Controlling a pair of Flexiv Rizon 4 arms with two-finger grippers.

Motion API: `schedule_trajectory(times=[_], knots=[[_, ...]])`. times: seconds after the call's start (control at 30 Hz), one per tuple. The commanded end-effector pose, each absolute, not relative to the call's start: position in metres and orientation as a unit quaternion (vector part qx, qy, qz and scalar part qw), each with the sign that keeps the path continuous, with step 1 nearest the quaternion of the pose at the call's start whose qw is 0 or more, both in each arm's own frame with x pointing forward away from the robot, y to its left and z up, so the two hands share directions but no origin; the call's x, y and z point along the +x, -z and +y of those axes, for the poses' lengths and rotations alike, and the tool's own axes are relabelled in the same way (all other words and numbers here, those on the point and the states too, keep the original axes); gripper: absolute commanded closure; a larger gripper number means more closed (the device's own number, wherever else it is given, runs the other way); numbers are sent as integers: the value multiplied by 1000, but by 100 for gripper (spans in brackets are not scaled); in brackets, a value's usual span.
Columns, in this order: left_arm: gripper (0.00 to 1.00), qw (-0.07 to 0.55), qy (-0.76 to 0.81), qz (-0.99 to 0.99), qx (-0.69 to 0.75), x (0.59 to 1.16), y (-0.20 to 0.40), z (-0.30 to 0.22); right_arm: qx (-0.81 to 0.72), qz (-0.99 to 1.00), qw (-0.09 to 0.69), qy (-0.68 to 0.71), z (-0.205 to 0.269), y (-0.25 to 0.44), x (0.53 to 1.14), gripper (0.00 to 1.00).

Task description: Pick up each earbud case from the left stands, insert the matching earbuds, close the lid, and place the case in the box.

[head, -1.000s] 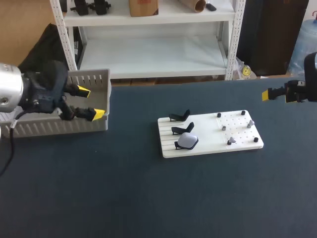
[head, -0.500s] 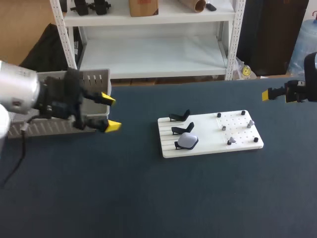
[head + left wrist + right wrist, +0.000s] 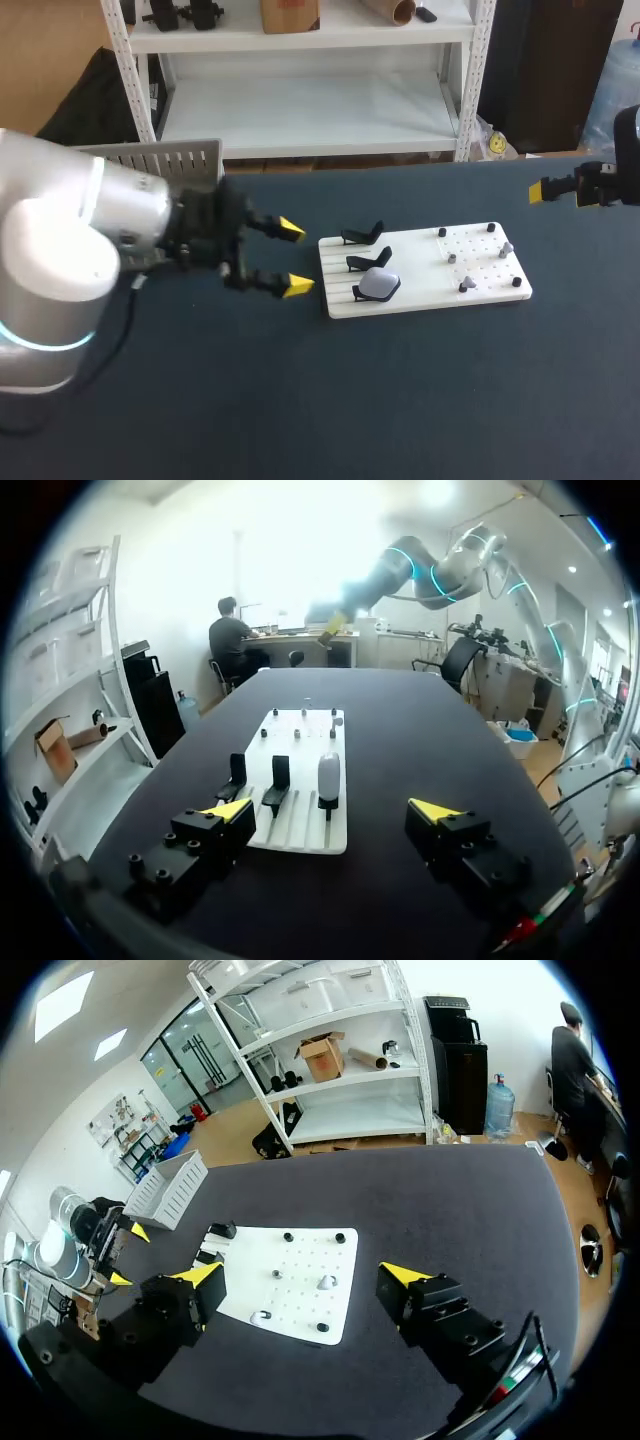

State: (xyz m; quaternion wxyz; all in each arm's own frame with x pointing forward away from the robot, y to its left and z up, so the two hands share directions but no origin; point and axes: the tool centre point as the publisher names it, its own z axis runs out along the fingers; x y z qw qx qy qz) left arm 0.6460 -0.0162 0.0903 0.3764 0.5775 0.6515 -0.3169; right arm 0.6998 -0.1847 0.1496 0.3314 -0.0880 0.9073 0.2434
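Pincer of left arm hovering wide open, gripping nothing, likely lining up a grab: pale grey rounded earbud case sitting ahead of it on a black stand atop white slatted board. Right pincer hanging far off, likewise gaping empty.

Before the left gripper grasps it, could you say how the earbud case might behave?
The earbud case looks smooth and rounded, so it may slip when pinched. It rests on a thin black stand, so a sideways nudge could topple it.
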Motion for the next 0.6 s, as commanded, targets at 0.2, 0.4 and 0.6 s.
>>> schedule_trajectory(times=[0.2, 0.4, 0.6], knots=[[0, 351, 345, 646, 583, 661, -62, -80, -88, 907, 331, -244, -185, -150, 700, 0], [0, 351, 345, 646, 583, 661, -62, -80, -88, 907, 331, -244, -185, -150, 700, 0], [0, 351, 345, 646, 583, 661, -62, -80, -88, 907, 331, -244, -185, -150, 700, 0]])
